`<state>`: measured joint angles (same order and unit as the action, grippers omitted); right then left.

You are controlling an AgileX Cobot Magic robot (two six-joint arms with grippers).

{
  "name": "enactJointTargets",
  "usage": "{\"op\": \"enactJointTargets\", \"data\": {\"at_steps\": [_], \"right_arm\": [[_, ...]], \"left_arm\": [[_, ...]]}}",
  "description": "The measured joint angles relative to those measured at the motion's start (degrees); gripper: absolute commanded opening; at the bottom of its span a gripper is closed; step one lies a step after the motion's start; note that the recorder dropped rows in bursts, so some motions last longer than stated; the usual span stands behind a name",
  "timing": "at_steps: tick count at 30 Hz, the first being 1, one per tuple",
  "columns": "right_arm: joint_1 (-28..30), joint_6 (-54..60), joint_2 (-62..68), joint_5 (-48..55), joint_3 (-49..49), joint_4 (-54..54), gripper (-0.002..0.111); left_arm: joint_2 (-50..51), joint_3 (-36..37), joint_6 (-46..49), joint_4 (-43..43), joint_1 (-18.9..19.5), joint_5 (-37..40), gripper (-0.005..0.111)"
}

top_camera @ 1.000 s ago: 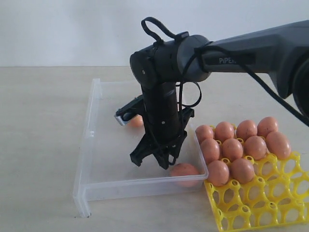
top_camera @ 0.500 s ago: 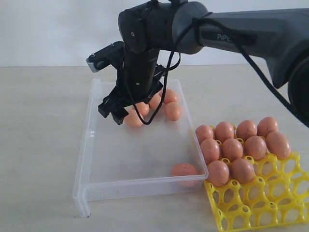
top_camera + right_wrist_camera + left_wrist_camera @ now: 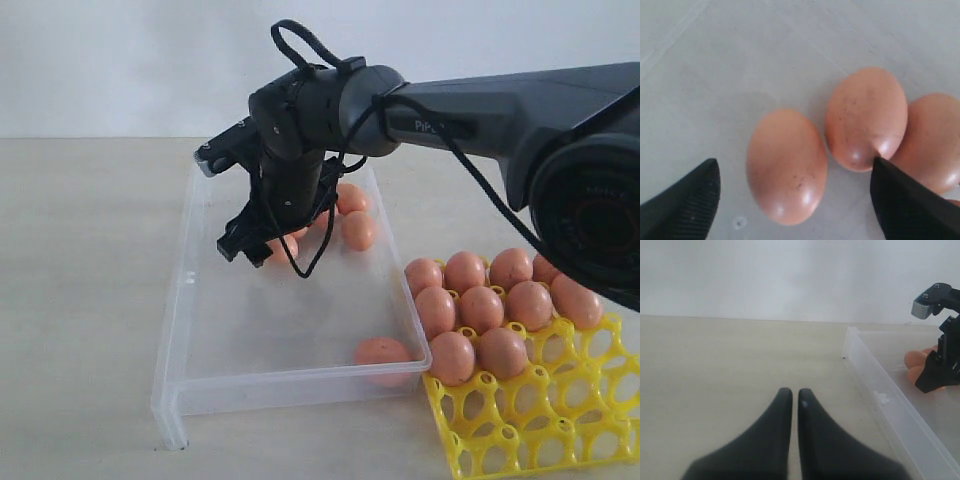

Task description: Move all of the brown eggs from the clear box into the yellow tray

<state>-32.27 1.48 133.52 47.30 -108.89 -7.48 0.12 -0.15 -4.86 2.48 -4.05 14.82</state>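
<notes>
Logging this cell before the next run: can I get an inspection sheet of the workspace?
Surface: beige table.
Job's things: clear box holds a far cluster of eggs and one egg at its near corner; yellow tray beside it, far rows filled.
Clutter: nothing seen.
Grippers: right gripper open over an egg, holding nothing; left gripper shut, outside the box.
Cables: black cable loops off the right wrist, dangling by the fingers.
Surroundings: white wall.

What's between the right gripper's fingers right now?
One brown egg, lying on the clear box floor, sits in the gap of the open right gripper, neither finger touching it. The right wrist view shows it.
</notes>
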Motion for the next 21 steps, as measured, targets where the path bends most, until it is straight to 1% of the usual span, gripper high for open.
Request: {"op": "enactJointTargets", "data": {"at_steps": [4, 14, 21], "right_arm": [[1.0, -0.8, 0.4, -0.3, 0.0, -0.2, 0.040], [1.3, -0.9, 0.4, -0.4, 0.0, -0.4, 0.000], [1.3, -1.2, 0.2, -0.2, 0.0, -0.4, 0.000]], "left_arm": [[0.0, 0.0, 0.0, 0.0, 0.0, 0.0, 0.004], [0.0, 0.0, 0.0, 0.0, 0.0, 0.0, 0.004], [0.0, 0.0, 0.0, 0.0, 0.0, 0.0, 0.004]]}}
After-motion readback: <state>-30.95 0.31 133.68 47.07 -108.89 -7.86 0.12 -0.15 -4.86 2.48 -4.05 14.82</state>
